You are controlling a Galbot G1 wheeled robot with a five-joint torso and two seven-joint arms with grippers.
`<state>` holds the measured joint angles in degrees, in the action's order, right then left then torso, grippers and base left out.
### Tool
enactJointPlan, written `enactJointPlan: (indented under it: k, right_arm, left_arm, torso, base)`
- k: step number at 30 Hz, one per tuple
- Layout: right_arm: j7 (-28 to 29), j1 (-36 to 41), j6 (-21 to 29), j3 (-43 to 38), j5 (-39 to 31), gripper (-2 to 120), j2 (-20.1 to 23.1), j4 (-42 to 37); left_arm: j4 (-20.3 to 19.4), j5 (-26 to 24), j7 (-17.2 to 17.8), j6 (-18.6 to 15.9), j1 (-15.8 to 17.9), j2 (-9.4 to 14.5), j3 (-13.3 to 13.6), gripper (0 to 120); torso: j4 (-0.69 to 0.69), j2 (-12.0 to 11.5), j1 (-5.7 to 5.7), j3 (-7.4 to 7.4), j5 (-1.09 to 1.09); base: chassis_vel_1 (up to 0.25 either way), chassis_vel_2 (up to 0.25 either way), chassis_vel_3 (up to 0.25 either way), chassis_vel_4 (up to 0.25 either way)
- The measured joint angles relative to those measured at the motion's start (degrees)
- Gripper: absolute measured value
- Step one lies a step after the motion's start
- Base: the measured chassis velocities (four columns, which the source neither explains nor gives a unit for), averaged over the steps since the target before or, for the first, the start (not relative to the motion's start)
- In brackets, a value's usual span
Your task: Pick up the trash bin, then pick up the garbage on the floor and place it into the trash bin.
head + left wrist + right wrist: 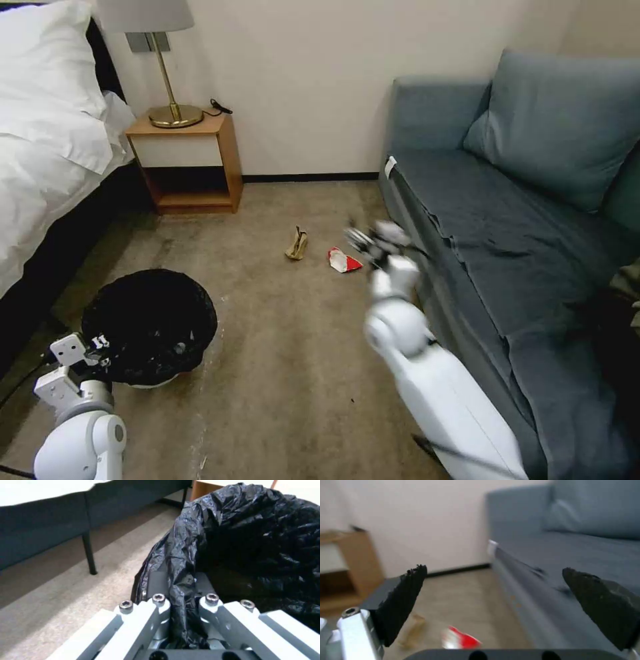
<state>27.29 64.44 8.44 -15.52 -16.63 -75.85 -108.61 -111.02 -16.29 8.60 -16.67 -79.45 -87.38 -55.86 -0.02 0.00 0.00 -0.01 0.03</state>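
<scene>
The trash bin (150, 327), round and white with a crinkled black bag folded over its rim, sits at the lower left of the head view. My left gripper (100, 347) is shut on its near rim; the left wrist view shows both fingers (156, 585) pinching the bag and rim of the trash bin (253, 537). Two pieces of garbage lie on the carpet: a tan-brown scrap (297, 244) and a crushed red-and-white carton (343, 260). My right gripper (363, 240) hovers open just right of the carton. The right wrist view shows the carton (461, 638) and scrap (413, 632) below its spread fingers (401, 602).
A blue sofa (527, 233) runs along the right, close beside my right arm. A bed (47, 153) with white bedding stands at the left. A wooden nightstand (187, 160) with a brass lamp (170, 100) is against the far wall. Bare carpet lies between bin and litter.
</scene>
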Motion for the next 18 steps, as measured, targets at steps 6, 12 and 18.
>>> enactJointPlan:
  k: [6,12,18]
  right_arm:
    - [-6.13,10.43,-5.76,-5.98,8.11,100,-1.93,-2.46]
    - [-10.8,13.57,-15.61,-7.71,13.99,100,-2.88,-0.18]
    - [-11.43,14.14,-18.07,-7.81,14.76,100,-2.85,0.81]
  left_arm:
    - [0.62,0.01,-1.38,0.69,0.23,0.36,1.67,5]
    - [0.61,-0.03,-1.67,0.82,-0.26,0.71,2.5,5]
    - [0.64,-0.01,-1.78,1.04,-0.69,0.89,2.66,5]
  torso:
    - [0.01,0.0,0.0,0.0,-0.01]
    - [0.03,0.0,0.0,0.0,-0.03]
    - [0.03,0.0,0.0,0.0,-0.02]
  base:
    - [0.0,0.0,0.0,0.0]
    - [0.0,0.0,0.0,0.0]
    - [0.0,0.0,0.0,0.0]
